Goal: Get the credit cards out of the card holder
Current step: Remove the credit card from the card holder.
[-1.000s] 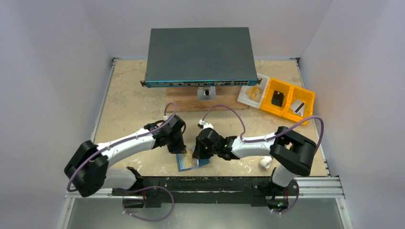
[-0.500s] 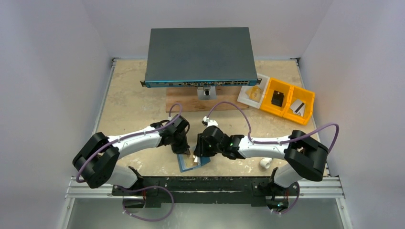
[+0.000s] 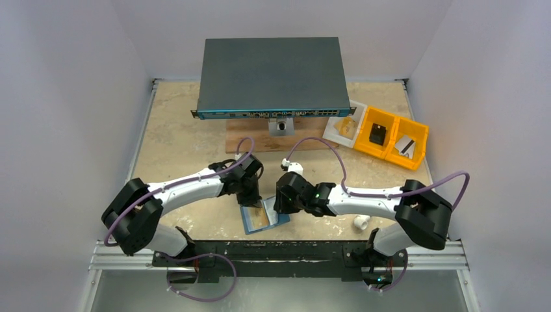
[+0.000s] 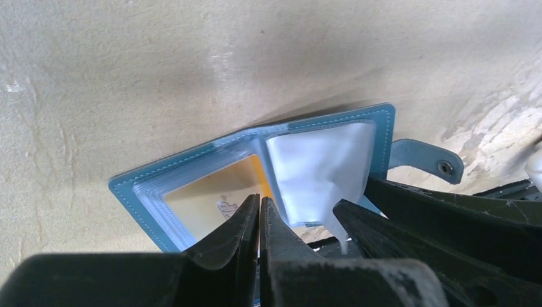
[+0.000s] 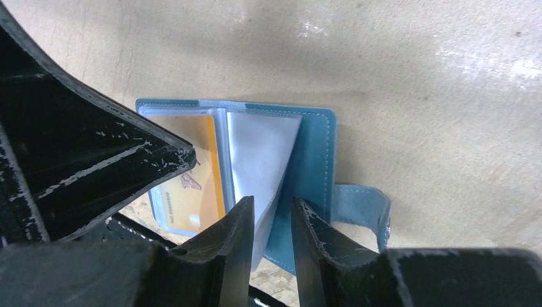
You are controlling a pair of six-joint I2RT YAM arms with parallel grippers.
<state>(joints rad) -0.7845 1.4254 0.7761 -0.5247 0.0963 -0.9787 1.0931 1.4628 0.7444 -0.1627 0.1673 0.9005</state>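
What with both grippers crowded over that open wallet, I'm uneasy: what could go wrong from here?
1. The right gripper has its jaws slightly apart around a lifted clear sleeve, not the orange card; pulling may tear the sleeve or drag the whole card holder.
2. The holder lies near the near edge of the table; a tug could slide it off.
3. The shut left gripper sits close beside the right one; they could collide.

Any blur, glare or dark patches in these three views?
Top external: evenly lit, sharp, card holder small. Left wrist: left tool a dark, soft mass up close, holder crisp. Right wrist: right tool near-black, clear sleeves only mildly glossy.
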